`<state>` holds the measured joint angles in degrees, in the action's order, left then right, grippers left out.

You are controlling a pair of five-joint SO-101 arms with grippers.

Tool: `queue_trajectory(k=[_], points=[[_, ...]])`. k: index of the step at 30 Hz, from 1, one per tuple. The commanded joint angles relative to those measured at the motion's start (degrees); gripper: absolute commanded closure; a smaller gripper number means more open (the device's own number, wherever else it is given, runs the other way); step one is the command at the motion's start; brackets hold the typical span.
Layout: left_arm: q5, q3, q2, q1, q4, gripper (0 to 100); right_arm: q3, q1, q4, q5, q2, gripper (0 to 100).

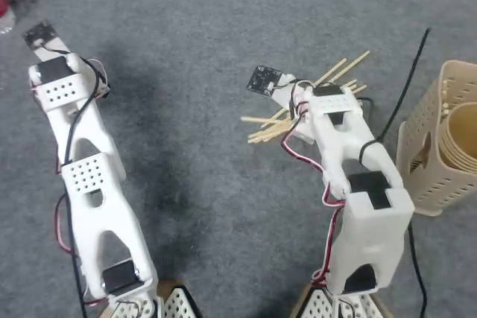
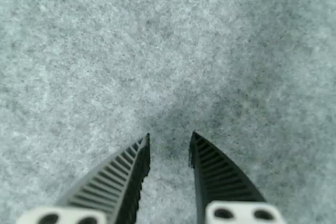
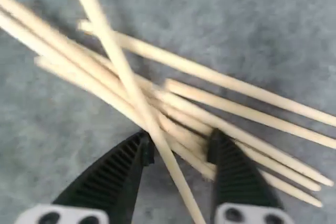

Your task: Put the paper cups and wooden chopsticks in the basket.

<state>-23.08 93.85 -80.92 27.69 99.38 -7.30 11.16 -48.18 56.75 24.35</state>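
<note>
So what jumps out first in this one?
The loose pile of chopsticks on the grey mat, with the right gripper over it, fingers open either side of several sticks. Far right in the high view stands the basket, paper cups already stacked inside. The left gripper hangs open over bare mat.
</note>
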Motion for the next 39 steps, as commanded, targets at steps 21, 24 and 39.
queue_trajectory(k=[21,24,39], points=[[0.00,1.98,1.23,-0.35,1.05,88,11.69,-3.82,-28.79,-4.48,-46.81,99.1],[0.00,1.98,1.23,-0.26,1.14,88,11.60,-8.84,-20.26,-12.48,-52.70,99.1],[-0.09,1.80,1.14,-0.18,1.14,88,-22.51,-32.40,33.45,-33.67,-65.89,99.1]])
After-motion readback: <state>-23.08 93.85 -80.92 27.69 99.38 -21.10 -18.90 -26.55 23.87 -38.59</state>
